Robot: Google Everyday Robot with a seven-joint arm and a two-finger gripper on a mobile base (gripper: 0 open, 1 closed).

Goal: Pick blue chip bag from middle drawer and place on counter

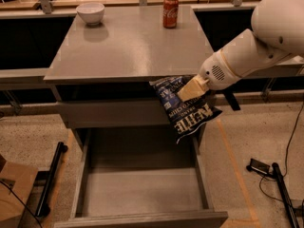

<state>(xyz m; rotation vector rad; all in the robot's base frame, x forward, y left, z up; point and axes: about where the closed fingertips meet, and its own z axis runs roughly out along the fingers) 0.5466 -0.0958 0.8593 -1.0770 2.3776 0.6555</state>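
The blue chip bag (186,109) hangs in the air in front of the cabinet, just below the counter's front edge and above the right side of the open middle drawer (142,189). My gripper (189,91) is shut on the bag's upper part, with the white arm reaching in from the right. The drawer is pulled out and its grey floor is bare. The grey counter (133,46) lies just above and behind the bag.
A white bowl (90,12) stands at the counter's back left and a red soda can (170,12) at its back right. A cardboard box (14,189) and a black bar (51,179) lie on the floor at left; cables and a black stand (280,184) at right.
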